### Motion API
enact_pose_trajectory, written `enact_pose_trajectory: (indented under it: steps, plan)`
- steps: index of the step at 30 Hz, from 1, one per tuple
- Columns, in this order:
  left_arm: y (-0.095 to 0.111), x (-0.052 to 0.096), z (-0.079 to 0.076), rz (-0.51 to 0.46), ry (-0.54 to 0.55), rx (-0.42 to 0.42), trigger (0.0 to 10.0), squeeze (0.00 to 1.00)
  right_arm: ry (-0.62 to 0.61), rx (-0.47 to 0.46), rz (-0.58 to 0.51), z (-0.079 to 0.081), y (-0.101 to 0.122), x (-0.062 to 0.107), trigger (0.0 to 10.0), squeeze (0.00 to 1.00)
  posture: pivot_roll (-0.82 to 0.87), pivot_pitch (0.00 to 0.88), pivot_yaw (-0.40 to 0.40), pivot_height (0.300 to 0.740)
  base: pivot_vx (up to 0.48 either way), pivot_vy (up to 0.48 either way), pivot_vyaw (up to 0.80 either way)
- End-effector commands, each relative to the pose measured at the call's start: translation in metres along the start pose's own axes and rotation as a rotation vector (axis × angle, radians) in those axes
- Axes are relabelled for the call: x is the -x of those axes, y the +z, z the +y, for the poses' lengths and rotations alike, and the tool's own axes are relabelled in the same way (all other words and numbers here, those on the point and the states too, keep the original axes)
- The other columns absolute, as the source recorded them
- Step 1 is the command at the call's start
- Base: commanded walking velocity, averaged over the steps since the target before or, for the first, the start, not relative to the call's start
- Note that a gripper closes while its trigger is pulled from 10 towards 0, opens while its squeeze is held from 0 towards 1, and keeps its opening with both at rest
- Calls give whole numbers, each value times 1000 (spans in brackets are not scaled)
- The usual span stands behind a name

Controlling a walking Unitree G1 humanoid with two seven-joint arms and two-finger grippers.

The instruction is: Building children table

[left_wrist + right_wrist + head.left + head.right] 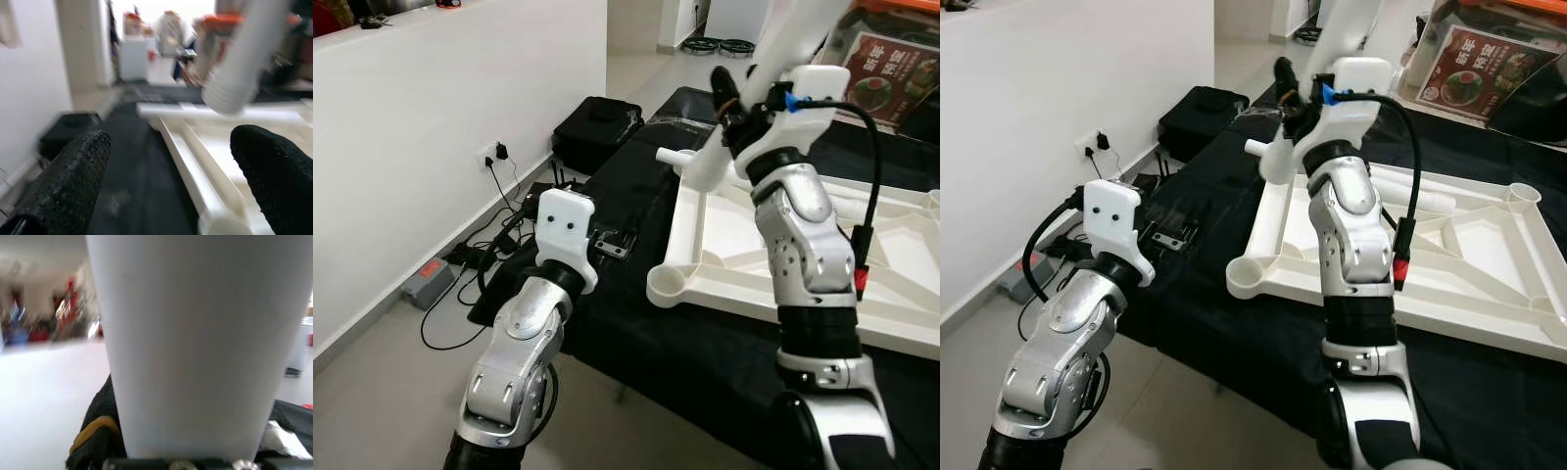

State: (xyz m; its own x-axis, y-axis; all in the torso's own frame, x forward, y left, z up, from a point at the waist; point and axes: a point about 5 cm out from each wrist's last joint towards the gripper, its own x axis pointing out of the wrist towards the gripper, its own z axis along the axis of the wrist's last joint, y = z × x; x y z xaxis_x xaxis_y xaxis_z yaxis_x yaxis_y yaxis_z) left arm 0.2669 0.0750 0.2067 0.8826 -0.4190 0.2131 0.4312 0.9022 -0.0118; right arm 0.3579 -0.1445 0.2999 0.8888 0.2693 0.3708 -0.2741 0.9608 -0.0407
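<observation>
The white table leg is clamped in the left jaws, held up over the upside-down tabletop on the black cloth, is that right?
Not quite: the right gripper holds the white table leg, not the left. The left eye view shows it raised over the upside-down tabletop on the black cloth, and the right wrist view has the leg between its jaws. The left gripper is open, holding nothing.

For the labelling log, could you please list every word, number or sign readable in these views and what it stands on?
Poster: red with food photos and large pale characters, too small and blurred to read.
Grey box on the floor by the wall: a red label, with no text legible.
Table frame, white leg and both arms: no readable marks.
</observation>
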Motion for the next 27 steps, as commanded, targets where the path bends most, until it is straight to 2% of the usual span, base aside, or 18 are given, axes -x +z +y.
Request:
enact_pose_trajectory:
  steps: [1, 2, 3, 5, 6, 7, 8, 9, 10, 11, 13, 15, 20, 22, 27]
  plan:
    - [-17, 8, -8, 85, -83, 31, 10000, 0, 68, 30, 64, -2, -7, -7, 10000, 0, 117, 66, -71, 740, 0, 0, 0]
    - [-23, 13, -9, 107, -106, 27, 10000, 0, 100, -36, 79, -5, -7, -12, 10000, 0, 119, 81, -73, 740, 0, 0, 0]
    - [-23, 13, -9, 107, -106, 27, 10000, 0, 100, -36, 79, -5, -7, -12, 10000, 0, 119, 81, -73, 740, 0, 0, 0]
    - [-26, 20, -13, 125, -135, 57, 10000, 0, 200, -161, 62, -6, 0, -20, 10000, 0, 117, 98, -76, 740, 0, 0, 0]
    - [-26, 20, -13, 125, -135, 57, 10000, 0, 200, -161, 62, -6, 0, -20, 10000, 0, 117, 98, -76, 740, 0, 0, 0]
    - [-26, 22, -15, 125, -143, 78, 10000, 0, 273, -237, 69, -5, 2, -22, 10000, 0, 117, 98, -76, 740, 0, 0, 0]
    - [-25, 24, -19, 120, -169, 103, 10000, 0, 368, -267, 58, -5, 8, -25, 10000, 0, 122, 135, -83, 740, 0, 0, 0]
    - [-25, 24, -19, 120, -169, 103, 10000, 0, 368, -267, 58, -5, 8, -25, 10000, 0, 122, 135, -83, 740, 0, 0, 0]
    - [-23, 28, -24, 119, -202, 133, 10000, 0, 466, -279, 53, -4, 12, -27, 10000, 0, 124, 140, -84, 740, 0, 0, 0]
    - [-23, 28, -24, 119, -202, 133, 10000, 0, 466, -279, 53, -4, 12, -27, 10000, 0, 124, 140, -84, 740, 0, 0, 0]
    - [-22, 36, -35, 136, -248, 175, 10000, 0, 688, -268, 63, 3, 16, -30, 10000, 0, 135, 187, -100, 740, 0, 0, 0]
    - [-20, 44, -41, 144, -261, 201, 10000, 0, 854, -253, 55, 11, 20, -31, 10000, 0, 129, 217, -98, 740, 0, 0, 0]
    - [-16, 52, -48, 150, -289, 228, 10000, 0, 970, -237, 22, 19, 28, -32, 10000, 0, 137, 251, -104, 740, 0, 0, 0]
    - [-11, 61, -57, 159, -353, 270, 10000, 0, 1038, -258, 5, 24, 31, -34, 10000, 0, 148, 277, -117, 740, 0, 0, 0]
    - [-5, 74, -62, 177, -379, 297, 10000, 0, 1127, -295, -14, 22, 35, -35, 10000, 0, 175, 329, -127, 740, 0, 0, 0]
